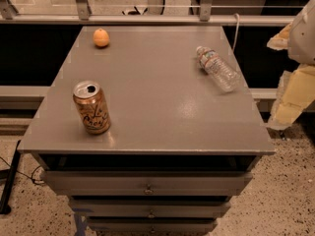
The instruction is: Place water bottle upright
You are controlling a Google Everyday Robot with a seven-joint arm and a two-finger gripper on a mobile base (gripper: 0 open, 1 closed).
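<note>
The water bottle (217, 68) lies on its side on the grey cabinet top (157, 107), near the right edge. It is clear and ribbed, with its white cap pointing to the back left and its label band near the cap end. My gripper (289, 96) is a pale yellow and white shape at the right edge of the view. It is off the side of the cabinet, to the right of the bottle, and apart from it. It holds nothing that I can see.
An orange-tan drink can (91, 107) stands upright at the front left of the top. An orange (101, 37) sits at the back left. The cabinet has drawers (147, 183) below. A railing (147, 18) runs behind it.
</note>
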